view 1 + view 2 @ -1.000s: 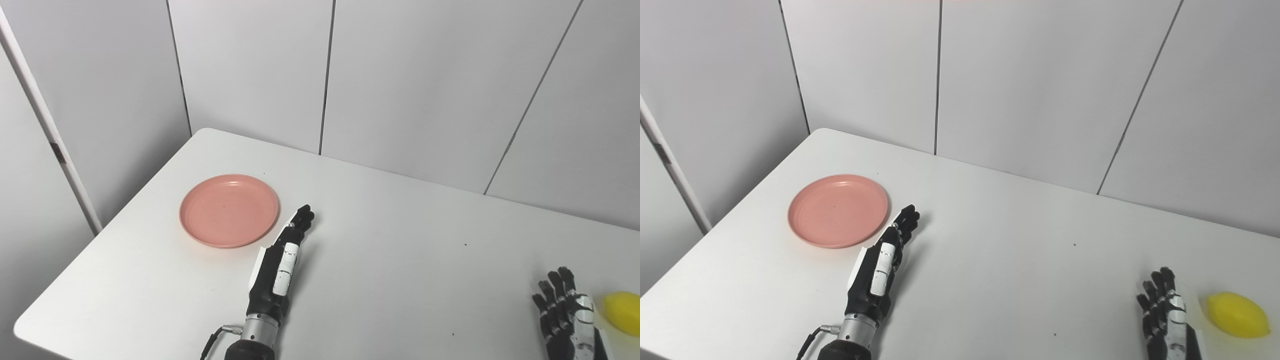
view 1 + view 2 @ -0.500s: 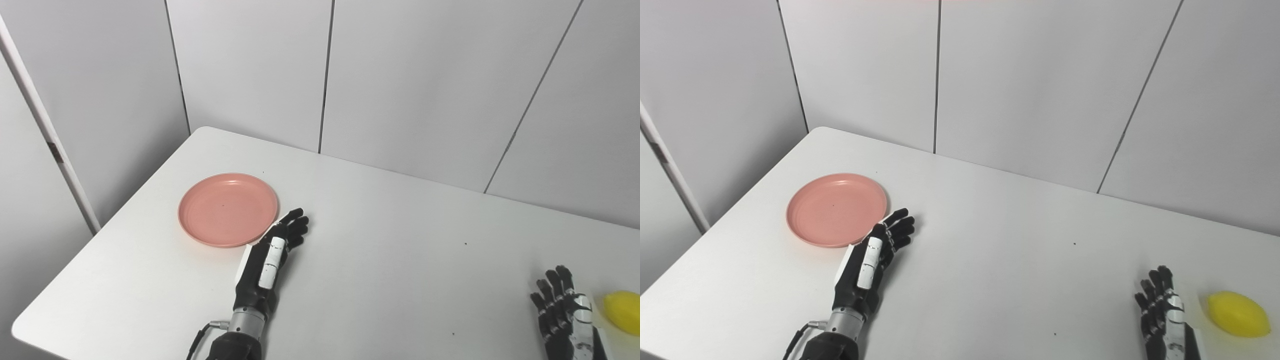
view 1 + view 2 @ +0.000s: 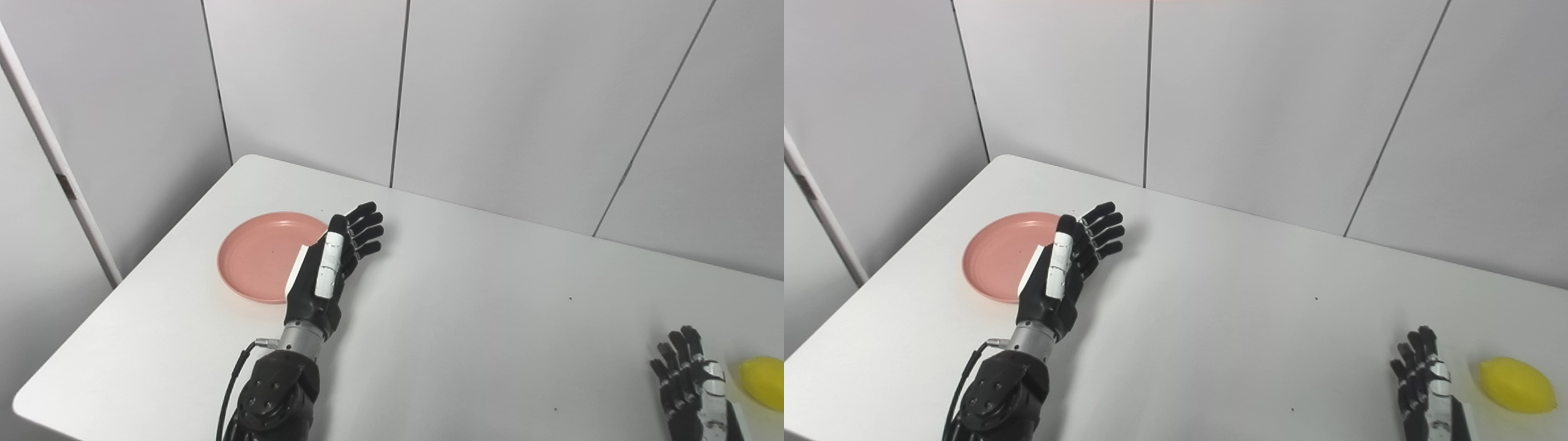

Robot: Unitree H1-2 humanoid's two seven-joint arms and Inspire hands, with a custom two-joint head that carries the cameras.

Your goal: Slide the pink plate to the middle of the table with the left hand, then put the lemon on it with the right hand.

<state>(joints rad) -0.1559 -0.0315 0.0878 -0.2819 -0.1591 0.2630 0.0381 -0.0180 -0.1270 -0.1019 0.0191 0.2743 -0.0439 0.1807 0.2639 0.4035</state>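
While the right hand rests with fingers spread and holding nothing beside the lemon at the table's near right, the left hand, fingers apart and likewise holding nothing, overlaps the right edge of the plate farther left.

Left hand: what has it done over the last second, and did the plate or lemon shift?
The left hand has moved forward and up from beside the pink plate's near right edge; it now overlaps the right part of the pink plate, fingers spread, holding nothing. Whether it touches the plate is unclear. The plate, the lemon and the open right hand stayed put.
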